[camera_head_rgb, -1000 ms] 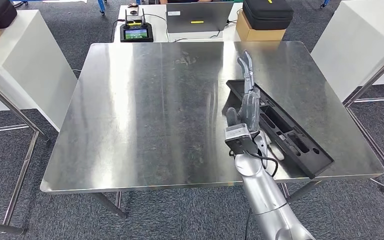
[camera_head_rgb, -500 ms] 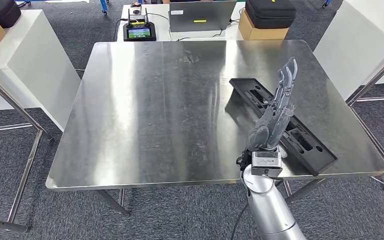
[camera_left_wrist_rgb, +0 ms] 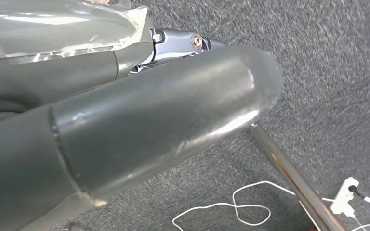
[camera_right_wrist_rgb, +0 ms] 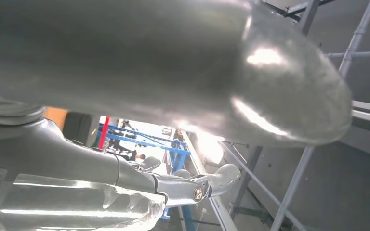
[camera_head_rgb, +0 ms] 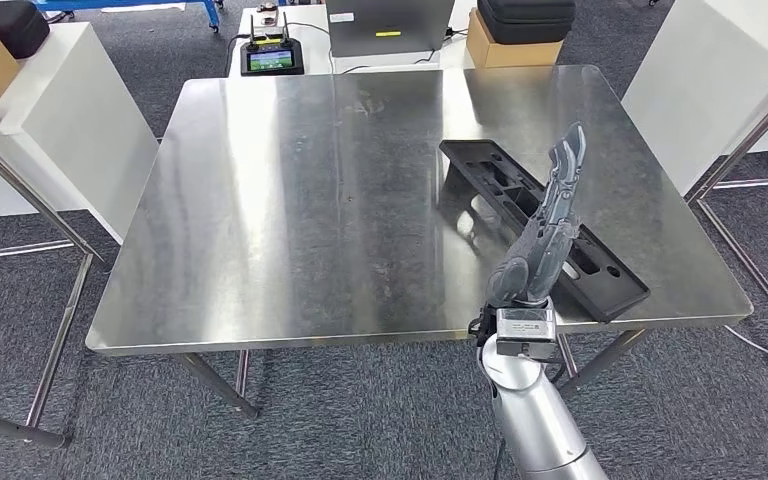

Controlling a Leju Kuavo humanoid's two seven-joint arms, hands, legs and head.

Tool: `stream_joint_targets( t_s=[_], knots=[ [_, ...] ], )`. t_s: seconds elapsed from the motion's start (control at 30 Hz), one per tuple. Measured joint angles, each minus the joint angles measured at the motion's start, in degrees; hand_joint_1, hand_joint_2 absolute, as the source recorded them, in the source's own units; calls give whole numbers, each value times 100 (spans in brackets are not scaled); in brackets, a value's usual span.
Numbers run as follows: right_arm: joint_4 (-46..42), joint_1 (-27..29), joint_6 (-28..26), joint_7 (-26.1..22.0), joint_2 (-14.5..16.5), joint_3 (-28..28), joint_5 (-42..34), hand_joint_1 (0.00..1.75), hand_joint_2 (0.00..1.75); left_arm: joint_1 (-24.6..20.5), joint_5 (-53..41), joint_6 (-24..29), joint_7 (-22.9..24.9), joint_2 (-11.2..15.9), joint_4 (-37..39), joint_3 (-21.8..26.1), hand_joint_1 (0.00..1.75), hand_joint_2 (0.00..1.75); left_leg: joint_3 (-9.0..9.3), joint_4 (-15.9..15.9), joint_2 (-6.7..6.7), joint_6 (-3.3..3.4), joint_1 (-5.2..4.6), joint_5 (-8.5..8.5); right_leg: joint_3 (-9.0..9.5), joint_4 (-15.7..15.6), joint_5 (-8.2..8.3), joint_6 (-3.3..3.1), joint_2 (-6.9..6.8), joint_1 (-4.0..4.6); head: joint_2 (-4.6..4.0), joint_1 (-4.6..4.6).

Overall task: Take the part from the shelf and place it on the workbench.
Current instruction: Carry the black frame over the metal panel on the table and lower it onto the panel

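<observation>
Right hand (camera_head_rgb: 550, 225) raised above the front right part of the workbench (camera_head_rgb: 290, 200), fingers stretched out and empty — over the part (camera_head_rgb: 505, 190). Black part flat near the right edge, running diagonally toward the front right corner. Left hand (camera_left_wrist_rgb: 125, 110) — state unclear.

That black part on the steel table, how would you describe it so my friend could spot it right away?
Find the big shiny steel workbench in the middle of the head view. On its right side, running diagonally toward the near right corner, lies the part: a long, flat black tray with moulded recesses. It is the only dark thing on the bare metal top, partly hidden behind the robot's raised right hand.
</observation>
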Motion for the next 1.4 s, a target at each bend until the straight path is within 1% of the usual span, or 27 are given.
stream_joint_targets(
  t_s=[0.07,0.13,0.2,0.27,0.3,0.37,0.4,0.43,0.47,0.53,0.6,0.67,0.73,0.77,0.8,0.87,0.9,0.93,0.97,1.0,1.07,1.13,1.17,1.23,1.27,1.33,1.4],
  knots=[
    [-12,33,-5,3,-3,-8,-8,0,0,-15,-16,-12,1,12,0,0,0,0,550,-779,5,29,5,156,-45,19,47,62,-3,3,0,2],
    [-23,56,-8,6,-7,-18,-20,0,0,-29,-23,-19,4,19,0,0,0,0,768,-1128,-3,96,-37,194,-61,21,100,143,-13,8,0,7],
    [-29,83,-11,9,-13,-32,-28,0,0,-32,-25,-24,7,21,1,0,0,0,734,-1152,-3,184,-67,265,-78,3,156,233,-20,15,0,13],
    [-34,111,-15,11,-26,-53,-33,0,0,-42,-26,-24,9,21,2,0,0,0,673,-1221,20,293,-59,380,-187,136,31,253,-12,23,0,19],
    [-36,124,-18,12,-33,-64,-34,0,0,-45,-27,-24,9,22,2,0,0,0,619,-1250,31,346,-54,450,-292,361,-158,220,-5,29,0,21],
    [-37,152,-23,14,-50,-82,-42,0,0,-48,-30,-24,12,22,3,0,0,0,468,-1252,38,405,-76,566,-544,1088,-644,142,8,24,0,24],
    [-37,169,-23,14,-57,-90,-47,0,0,-47,-31,-24,14,22,4,0,0,0,385,-1247,38,410,-88,623,-627,1433,-797,145,12,24,0,22],
    [-37,184,-23,15,-63,-96,-51,0,0,-46,-31,-24,16,20,5,0,0,0,303,-1242,38,410,-98,682,-636,1639,-841,178,15,24,0,22],
    [-37,193,-23,15,-68,-99,-54,0,0,-46,-32,-24,17,19,6,0,0,0,223,-1235,37,404,-105,740,-545,1646,-778,230,17,26,0,23],
    [-37,197,-23,15,-75,-100,-54,0,0,-47,-32,-24,17,16,7,0,0,0,81,-1210,33,375,-114,846,-52,1058,-525,314,19,29,0,24],
    [-39,196,-24,16,-77,-100,-53,0,0,-48,-32,-24,19,14,7,0,0,0,-13,-1168,26,323,-135,934,521,216,-471,276,25,57,1,20],
    [-40,197,-20,17,-78,-103,-63,0,0,-47,-38,-26,25,12,7,0,0,0,-43,-1150,22,264,-146,1011,700,-141,-527,186,36,99,1,23],
    [-33,196,3,17,-79,-109,-100,0,0,-42,-58,-28,32,13,9,0,0,0,-71,-1136,10,202,-130,1042,611,-139,-461,101,29,69,0,27],
    [-27,196,21,15,-76,-110,-127,0,0,-39,-68,-30,36,15,11,0,0,0,-110,-1065,6,171,-116,932,569,-136,-408,42,18,44,1,20],
    [-21,197,40,10,-74,-113,-155,0,0,-36,-71,-33,37,18,13,1,0,0,-170,-896,2,135,-100,711,514,-142,-346,-17,5,13,0,13],
    [-6,201,68,-4,-73,-121,-216,0,0,-35,-63,-47,37,23,21,2,0,0,-330,-268,4,66,-61,97,399,-136,-215,-85,-8,5,0,2],
    [5,210,77,-11,-75,-128,-250,0,0,-36,-52,-57,38,25,27,3,0,0,-394,97,5,33,-43,-112,327,-128,-150,-83,-11,8,0,-2],
    [18,224,81,-15,-79,-138,-279,0,0,-37,-43,-67,38,27,31,4,0,0,-409,365,5,6,-25,-181,253,-115,-89,-68,-13,8,0,-2],
    [32,241,83,-17,-82,-146,-305,0,0,-38,-34,-76,38,30,34,5,0,0,-342,467,7,-13,-6,-123,166,-94,-36,-46,-16,6,0,-2],
    [44,258,83,-17,-86,-154,-323,0,0,-38,-27,-81,38,33,35,7,0,0,-179,367,8,-22,12,19,83,-67,6,-19,-17,0,0,-3],
    [60,274,82,-18,-92,-159,-342,0,0,-44,-22,-92,36,40,35,8,0,0,373,-316,5,-14,33,212,-49,6,63,43,-17,-7,0,-4],
    [70,276,80,-19,-93,-162,-362,0,0,-54,-21,-112,28,43,35,9,0,0,787,-947,-8,27,14,164,-124,54,123,121,-22,4,0,2],
    [78,277,78,-20,-91,-165,-379,0,0,-57,-20,-121,23,44,35,10,0,0,849,-1081,-15,59,-9,118,-145,56,165,168,-28,9,0,3],
    [99,285,72,-20,-89,-184,-414,0,0,-56,-20,-131,14,43,37,16,0,0,784,-1134,-5,166,-35,196,-182,46,240,262,-37,17,0,5],
    [109,293,69,-21,-89,-205,-427,0,0,-59,-20,-133,11,40,39,19,0,0,734,-1160,7,233,-41,264,-239,94,189,277,-32,20,1,6],
    [121,314,67,-22,-91,-258,-436,0,0,-67,-21,-145,6,36,42,23,0,0,589,-1208,36,354,-39,432,-433,493,-204,214,-15,27,1,31],
    [126,358,68,-23,-92,-307,-437,0,0,-68,-26,-169,3,36,42,26,0,0,406,-1206,45,402,-63,583,-641,1233,-702,148,3,25,1,56]
  ],
)
